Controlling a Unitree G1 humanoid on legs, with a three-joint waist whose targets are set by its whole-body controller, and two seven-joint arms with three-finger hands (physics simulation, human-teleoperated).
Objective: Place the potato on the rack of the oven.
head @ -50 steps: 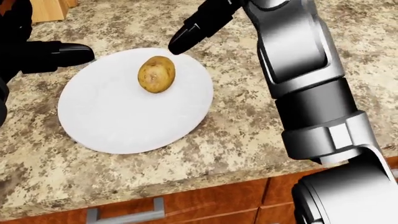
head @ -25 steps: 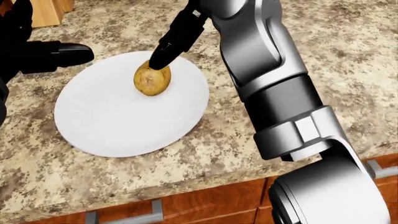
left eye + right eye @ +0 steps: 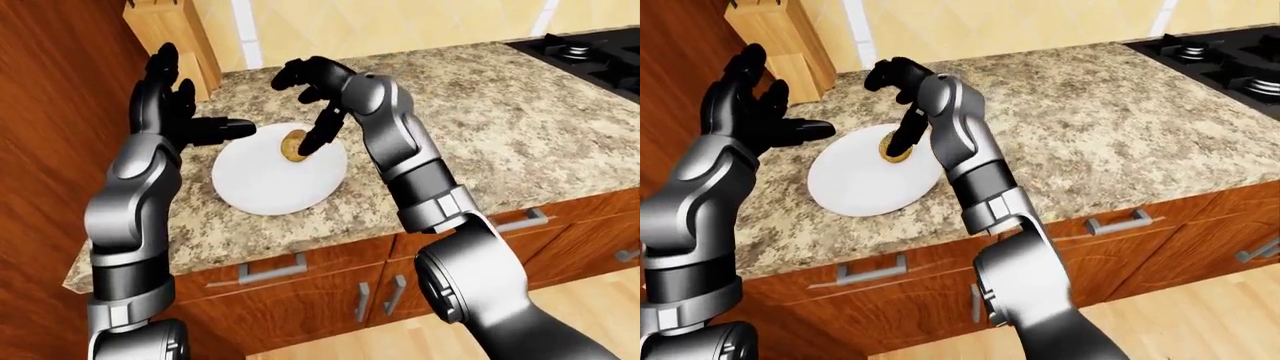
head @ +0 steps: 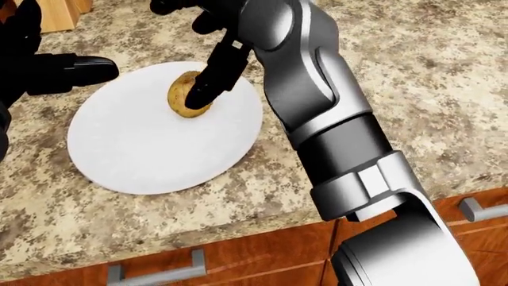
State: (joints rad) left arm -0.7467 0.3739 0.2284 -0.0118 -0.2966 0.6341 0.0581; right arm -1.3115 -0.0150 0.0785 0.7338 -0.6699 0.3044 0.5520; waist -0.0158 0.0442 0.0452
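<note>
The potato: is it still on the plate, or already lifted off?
On the plate. The potato rests on the white plate; one finger of the right hand comes down onto it, the others spread.

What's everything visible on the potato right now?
The potato is a small oval, tan-brown with darker speckles, lying on the white plate toward its upper edge in the head view. One black finger of the right hand lies across its right side; the other fingers stand clear above. Its far side is hidden.
</note>
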